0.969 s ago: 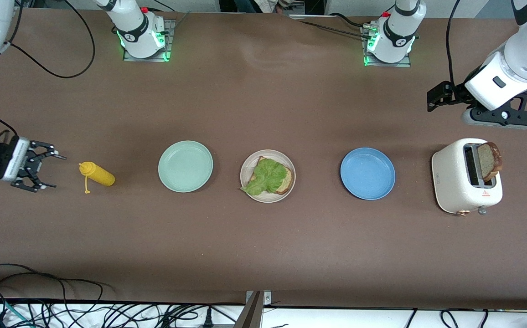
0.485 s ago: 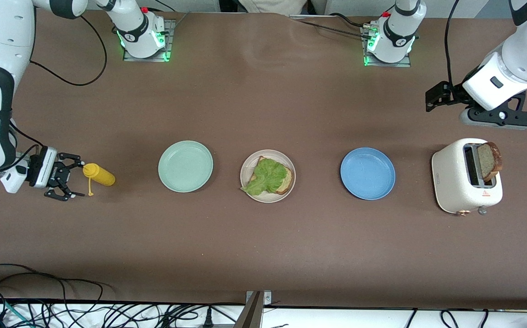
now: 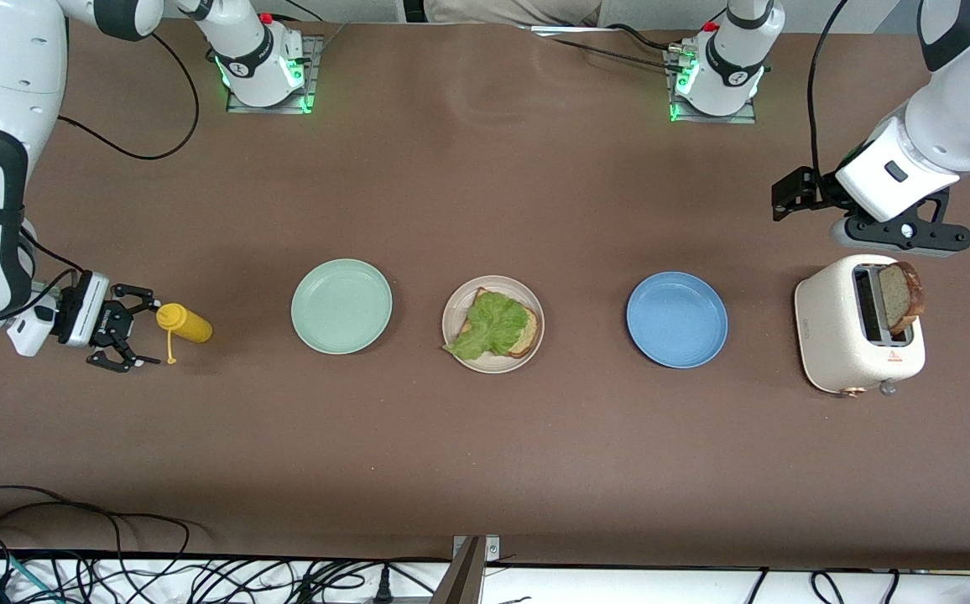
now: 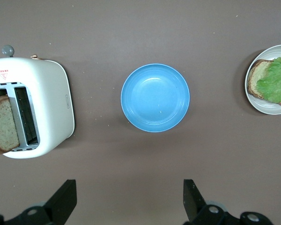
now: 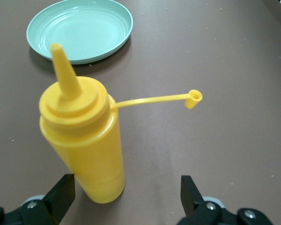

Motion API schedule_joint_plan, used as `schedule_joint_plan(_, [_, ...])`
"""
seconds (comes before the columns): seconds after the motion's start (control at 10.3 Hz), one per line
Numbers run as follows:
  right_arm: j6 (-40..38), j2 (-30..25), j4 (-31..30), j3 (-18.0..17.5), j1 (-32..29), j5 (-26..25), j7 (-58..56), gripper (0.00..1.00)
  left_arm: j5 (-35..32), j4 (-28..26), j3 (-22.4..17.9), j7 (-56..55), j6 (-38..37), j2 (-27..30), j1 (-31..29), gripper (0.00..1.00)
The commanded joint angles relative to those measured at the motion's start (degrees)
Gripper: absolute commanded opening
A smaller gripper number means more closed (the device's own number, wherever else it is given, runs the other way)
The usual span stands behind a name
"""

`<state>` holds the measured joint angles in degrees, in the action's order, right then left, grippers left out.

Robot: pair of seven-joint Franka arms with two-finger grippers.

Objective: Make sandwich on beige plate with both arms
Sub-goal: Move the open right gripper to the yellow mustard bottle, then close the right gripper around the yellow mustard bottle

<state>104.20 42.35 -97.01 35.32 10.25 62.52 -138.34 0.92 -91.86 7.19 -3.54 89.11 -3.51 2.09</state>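
beige plate [image 4: 253,101]: cut by left wrist edge | bread slice [image 3: 900,298]: lower part inside toaster [image 3: 837,335]

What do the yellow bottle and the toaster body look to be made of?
Yellow bottle: likely soft squeeze plastic, smooth and slightly glossy; one-piece nozzle with a thin tethered cap hanging off it.
Toaster: cream-white shell, probably painted metal or hard plastic, satin; rounded corners, faint sheen, no visible seams. Which one, the look leaves open.
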Motion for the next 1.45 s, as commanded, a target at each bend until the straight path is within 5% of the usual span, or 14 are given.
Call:
schedule_joint_plan(0.0, [-2.15, 1.16, 0.77, -0.42, -1.72, 1.46, -1.5, 1.0, 0.4, 0.89, 0.01, 0.03, 0.18, -0.36, 0.28, 1.0])
schedule_joint_plan(0.97, [-6.73, 0.19, -4.6, -0.51, -2.95, 1.9, -8.26, 1.0, 0.4, 0.89, -0.08, 0.29, 0.36, -0.45, 0.11, 1.0])
schedule_joint_plan(1.36, [-6.11, 0.54, -4.24, -2.44, -2.42, 5.76, -9.23, 1.0, 0.48, 0.89, -0.16, 0.47, 0.36, -0.8, 0.11, 1.0])
